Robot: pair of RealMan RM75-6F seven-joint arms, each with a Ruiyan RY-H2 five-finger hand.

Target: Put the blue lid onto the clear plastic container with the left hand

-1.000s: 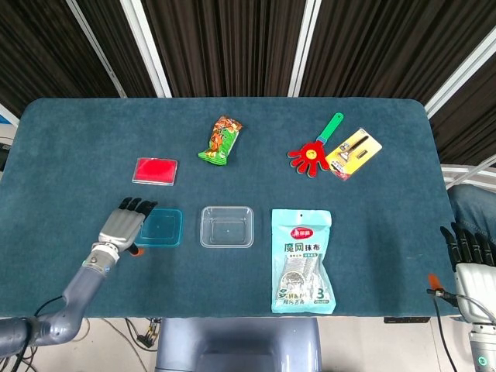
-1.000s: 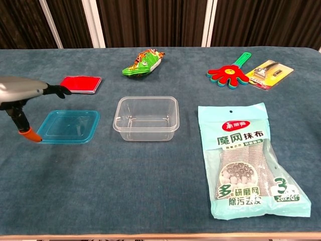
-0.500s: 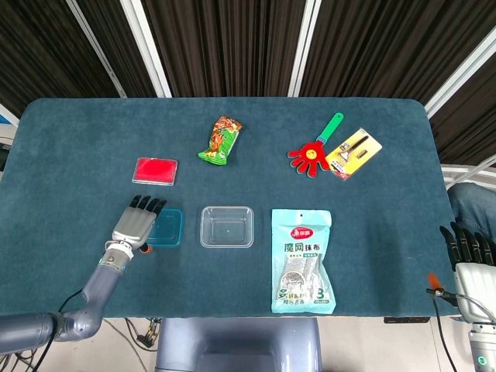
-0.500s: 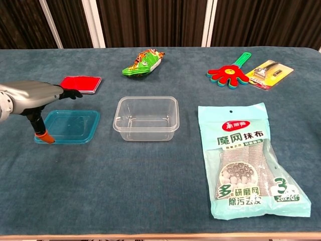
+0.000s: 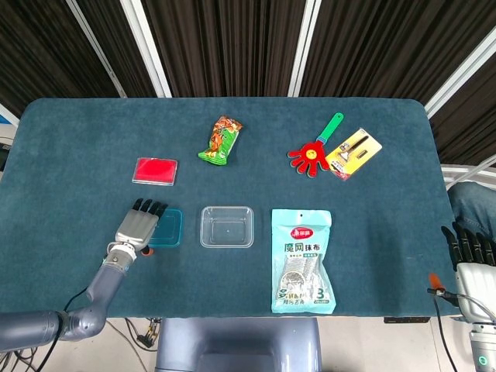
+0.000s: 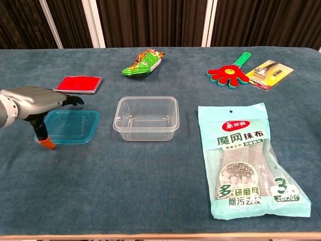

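Observation:
The blue lid point(image 5: 168, 229) point(image 6: 71, 125) lies flat on the teal table, just left of the clear plastic container point(image 5: 227, 226) point(image 6: 146, 118), which stands upright and empty. My left hand point(image 5: 138, 225) point(image 6: 36, 99) hovers palm-down over the lid's left part, fingers stretched out above it. Its orange-tipped thumb point(image 6: 47, 144) points down at the lid's near-left corner. The hand holds nothing. My right hand point(image 5: 468, 248) stays off the table's right edge with straight fingers and nothing in it.
A red flat card point(image 5: 155, 170) lies behind the lid. A green snack packet point(image 5: 221, 141), a hand-shaped clapper point(image 5: 314, 152) and a carded tool pack point(image 5: 353, 153) sit further back. A large cloth package point(image 5: 302, 260) lies right of the container.
My left hand has moved right, from beside the lid to over its left part, and the thumb has come down at the lid's near-left corner. The lid and container have not moved.

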